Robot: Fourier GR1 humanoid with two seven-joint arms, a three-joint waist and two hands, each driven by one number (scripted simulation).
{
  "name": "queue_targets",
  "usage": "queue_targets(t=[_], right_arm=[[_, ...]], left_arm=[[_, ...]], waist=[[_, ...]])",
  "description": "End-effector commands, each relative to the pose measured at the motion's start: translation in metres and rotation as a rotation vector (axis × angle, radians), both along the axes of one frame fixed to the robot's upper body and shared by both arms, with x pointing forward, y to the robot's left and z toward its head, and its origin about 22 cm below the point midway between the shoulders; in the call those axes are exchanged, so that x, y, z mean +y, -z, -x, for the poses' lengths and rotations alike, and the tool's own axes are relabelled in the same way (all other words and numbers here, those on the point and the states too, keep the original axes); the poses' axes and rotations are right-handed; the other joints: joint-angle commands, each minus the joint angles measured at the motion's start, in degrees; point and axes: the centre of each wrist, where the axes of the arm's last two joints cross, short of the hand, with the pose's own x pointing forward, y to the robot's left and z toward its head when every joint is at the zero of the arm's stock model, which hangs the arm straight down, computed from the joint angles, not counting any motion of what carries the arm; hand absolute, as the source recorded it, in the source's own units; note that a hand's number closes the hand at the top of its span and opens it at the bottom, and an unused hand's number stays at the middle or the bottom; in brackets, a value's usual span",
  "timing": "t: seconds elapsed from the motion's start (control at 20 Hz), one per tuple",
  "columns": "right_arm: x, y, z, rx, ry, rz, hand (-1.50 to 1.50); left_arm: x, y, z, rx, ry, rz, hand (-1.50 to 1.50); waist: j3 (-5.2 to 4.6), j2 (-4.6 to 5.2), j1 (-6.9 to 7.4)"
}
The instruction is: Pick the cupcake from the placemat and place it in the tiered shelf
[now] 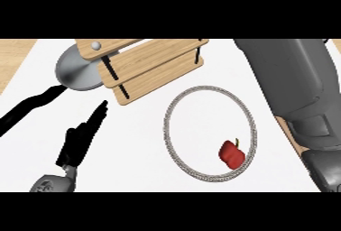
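The wooden tiered shelf stands at the top centre, its slatted boards tilted in the view. Below it lies a round white placemat with a grey braided rim. On the mat's lower right part sits a red bell pepper. No cupcake shows anywhere in the view. My left hand is at the lower left, fingers straight and pointing up towards the shelf, holding nothing. My right forearm crosses the right side and runs out past the top edge, so its hand is hidden.
A grey round pan sits left of the shelf, partly under its corner, with a black handle running to the lower left. Wooden counter edges show at the far left and right of the white top.
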Motion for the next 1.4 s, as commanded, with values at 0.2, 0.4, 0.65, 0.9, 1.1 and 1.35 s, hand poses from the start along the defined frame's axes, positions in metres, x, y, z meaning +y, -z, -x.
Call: queue_targets(t=[0.2, 0.4, 0.65, 0.9, 1.1, 1.35], right_arm=[[0.034, 0.036, -0.023, 0.053, -0.060, 0.076, 1.50], [0.021, 0.041, -0.033, 0.110, -0.053, 0.080, 1.50], [0.034, 0.058, -0.032, 0.240, -0.146, -0.119, 1.50], [0.044, 0.072, -0.031, 0.443, -0.158, -0.569, -1.50], [0.035, 0.087, -0.033, 0.414, -0.189, -0.758, -1.50], [0.028, 0.069, -0.035, 0.208, -0.124, -0.920, -1.50]], left_arm=[[0.005, 0.000, -0.005, 0.011, 0.001, -0.014, 0.00], [0.000, -0.003, -0.008, 0.012, 0.034, -0.014, 0.00], [-0.020, -0.006, -0.007, -0.004, 0.028, -0.008, 0.00], [-0.013, -0.002, -0.009, 0.001, 0.047, -0.004, 0.00], [-0.012, 0.005, -0.003, 0.018, 0.030, -0.005, 0.00], [0.006, -0.003, -0.008, 0.032, 0.043, -0.015, 0.00]], waist=[[-0.17, 0.68, 1.22], [-0.18, 1.19, 2.07], [-0.05, 1.15, 2.33], [-0.04, 1.67, 3.38], [-0.03, 1.31, 2.83], [-0.11, 1.09, 2.14]])
